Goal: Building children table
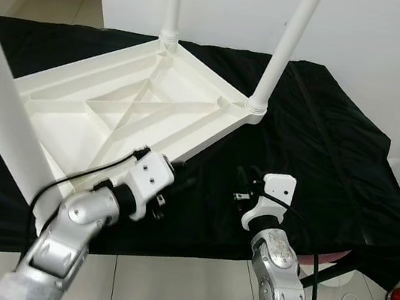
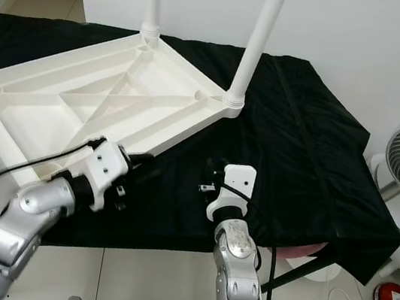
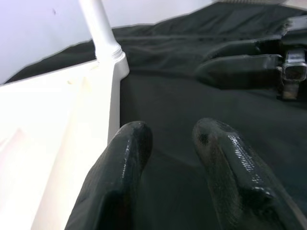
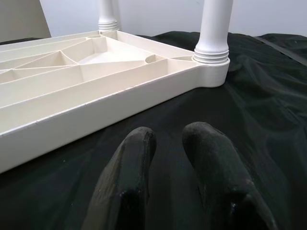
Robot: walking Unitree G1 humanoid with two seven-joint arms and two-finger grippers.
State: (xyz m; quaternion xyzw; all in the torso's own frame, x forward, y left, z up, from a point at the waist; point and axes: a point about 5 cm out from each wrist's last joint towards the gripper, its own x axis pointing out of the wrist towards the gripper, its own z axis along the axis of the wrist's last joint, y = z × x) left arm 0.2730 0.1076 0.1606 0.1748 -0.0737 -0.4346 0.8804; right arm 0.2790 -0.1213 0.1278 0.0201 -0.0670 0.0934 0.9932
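We see our left claw (image 1: pixel 181 174) low center-left, fingers a bit apart, gripping nothing, just beside the near edge of the upturned white kids' table (image 1: pixel 126 112). Right claw (image 1: pixel 244 184) at center, fingers slightly apart w/ nothing between. Table lies upside down on black cloth (image 1: pixel 320 161), center-left; its legs (image 1: pixel 289 46) point up.

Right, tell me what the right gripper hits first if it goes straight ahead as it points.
Likely the long side rim of the upturned white table top. The right gripper hovers low over the black cloth, aimed toward that rim left of the corner leg. Depth is unclear; it could graze the cloth first.
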